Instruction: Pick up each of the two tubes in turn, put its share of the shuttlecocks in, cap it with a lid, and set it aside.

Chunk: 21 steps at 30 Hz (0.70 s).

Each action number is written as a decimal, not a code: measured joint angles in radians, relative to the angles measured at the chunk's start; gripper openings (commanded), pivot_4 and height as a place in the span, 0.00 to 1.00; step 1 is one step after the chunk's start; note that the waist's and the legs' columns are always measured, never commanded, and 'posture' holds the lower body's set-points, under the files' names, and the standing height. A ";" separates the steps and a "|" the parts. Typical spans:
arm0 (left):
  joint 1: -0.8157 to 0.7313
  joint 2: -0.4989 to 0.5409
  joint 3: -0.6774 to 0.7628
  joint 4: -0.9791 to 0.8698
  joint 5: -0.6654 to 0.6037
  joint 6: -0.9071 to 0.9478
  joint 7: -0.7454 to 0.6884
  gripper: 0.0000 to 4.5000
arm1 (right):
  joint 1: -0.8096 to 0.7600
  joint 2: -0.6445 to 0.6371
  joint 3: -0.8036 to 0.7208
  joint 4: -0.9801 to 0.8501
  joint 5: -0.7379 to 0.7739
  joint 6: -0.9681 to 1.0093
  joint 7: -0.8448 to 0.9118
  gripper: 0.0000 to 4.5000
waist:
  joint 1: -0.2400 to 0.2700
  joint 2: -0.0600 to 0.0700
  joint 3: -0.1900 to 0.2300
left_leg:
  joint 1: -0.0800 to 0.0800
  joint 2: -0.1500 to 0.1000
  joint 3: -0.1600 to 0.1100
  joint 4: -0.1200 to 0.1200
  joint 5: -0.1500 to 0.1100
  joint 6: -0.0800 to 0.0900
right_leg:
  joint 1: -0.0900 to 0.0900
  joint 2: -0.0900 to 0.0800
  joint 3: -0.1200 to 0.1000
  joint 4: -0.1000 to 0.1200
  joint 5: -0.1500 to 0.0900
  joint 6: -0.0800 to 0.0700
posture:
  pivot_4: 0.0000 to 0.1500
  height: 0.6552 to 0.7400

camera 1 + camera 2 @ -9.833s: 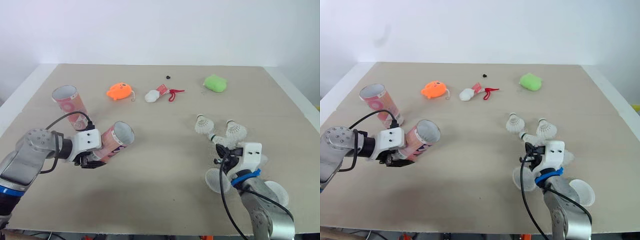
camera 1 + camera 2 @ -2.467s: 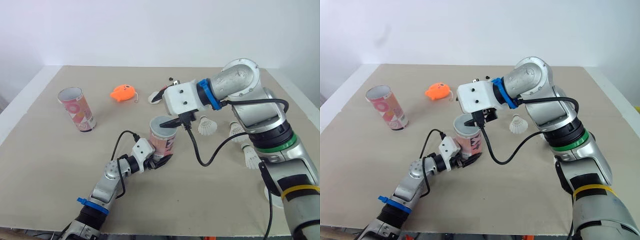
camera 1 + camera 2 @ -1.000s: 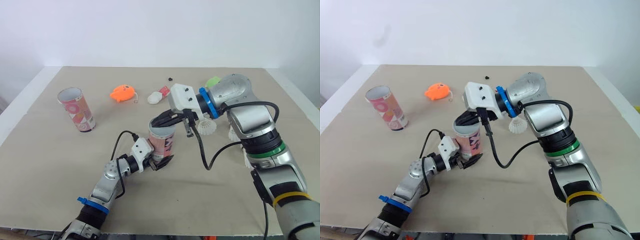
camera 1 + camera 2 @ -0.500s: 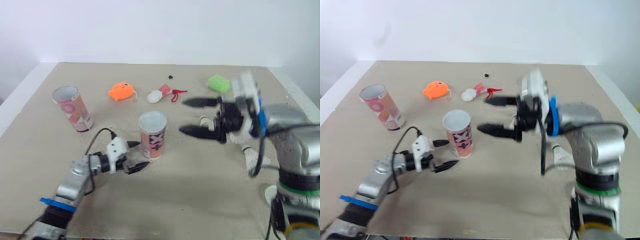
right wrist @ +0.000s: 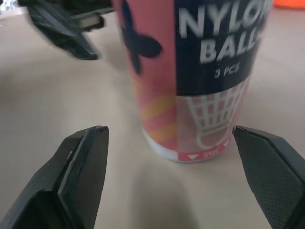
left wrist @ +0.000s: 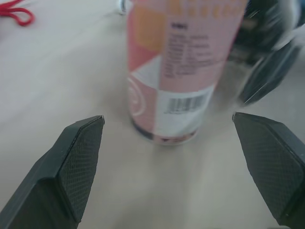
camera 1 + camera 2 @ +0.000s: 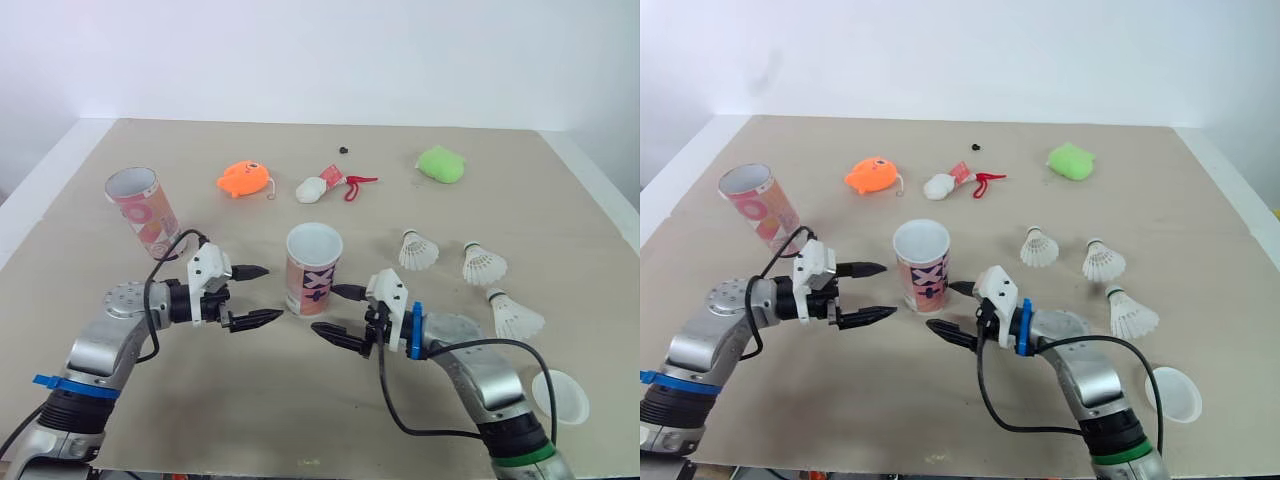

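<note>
Your left tool and right tool both gape wide, empty, flanking the upright tube at frame centre, likely staged so either can grab it.

Table: two tubes, three shuttlecocks, lid, orange toy, green blob, maybe sponge.

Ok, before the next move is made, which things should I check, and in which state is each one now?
1. Middle tube upright, white lid seems to be on: ok.
2. Left hand open, apart from that tube: ok.
3. Right hand open, apart from it too: ok.
4. Second tube upright on the far left, mouth open: ok.
5. Three shuttlecocks and a spare lid lie free on the right: ok.
6. Number of shuttlecocks inside the middle tube: cannot tell.
</note>
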 measured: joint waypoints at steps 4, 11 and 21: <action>-0.004 -0.023 -0.029 0.033 0.030 -0.019 0.001 1.00 | -0.052 0.039 0.023 0.072 -0.014 -0.052 -0.004 0.99 | 0.001 0.000 0.000 | 0.000 0.000 -0.002 0.000 0.000 0.000 | 0.000 0.001 -0.001 0.001 0.000 -0.001 | 1.00 1.00; -0.005 -0.043 -0.034 0.068 0.059 -0.042 0.010 1.00 | -0.075 0.068 0.040 0.116 -0.021 -0.075 -0.004 0.99 | 0.001 0.000 0.000 | -0.001 0.000 -0.004 0.001 0.000 0.000 | 0.000 0.001 -0.002 0.001 0.004 -0.007 | 1.00 1.00; -0.014 -0.066 -0.036 0.077 0.067 -0.044 0.019 1.00 | -0.126 0.115 0.052 0.202 -0.041 -0.111 -0.019 0.74 | 0.000 0.000 0.000 | 0.000 0.001 -0.004 0.002 0.001 -0.001 | 0.001 0.002 -0.003 0.002 0.004 -0.008 | 1.00 1.00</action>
